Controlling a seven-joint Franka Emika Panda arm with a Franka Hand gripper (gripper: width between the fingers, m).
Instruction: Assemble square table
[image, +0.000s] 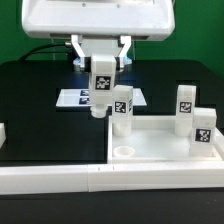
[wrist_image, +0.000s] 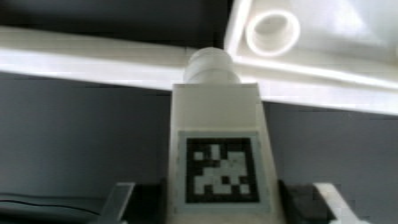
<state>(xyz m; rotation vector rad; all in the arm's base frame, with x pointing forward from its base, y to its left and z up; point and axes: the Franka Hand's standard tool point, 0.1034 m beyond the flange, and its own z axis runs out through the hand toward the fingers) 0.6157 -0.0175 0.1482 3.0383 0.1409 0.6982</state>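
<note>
Here the square table's top (image: 165, 150) lies flat on the black table (image: 40, 110), white, with a raised rim and a round corner socket (image: 124, 151) below and just beside the claw (image: 101, 68). The claw is narrowed onto a short white leg (image: 101, 88), holding it upright by its tagged sides, peg end down, above the top's edge. A second leg (image: 122, 110) stands just beside the held one; two more (image: 193, 115) stand well apart on the top. The marker board (image: 75, 98) lies behind the claw.

Marker board (image: 75, 98) flat on black table (image: 40, 120) — white border bar (image: 100, 178) nearby.
</note>
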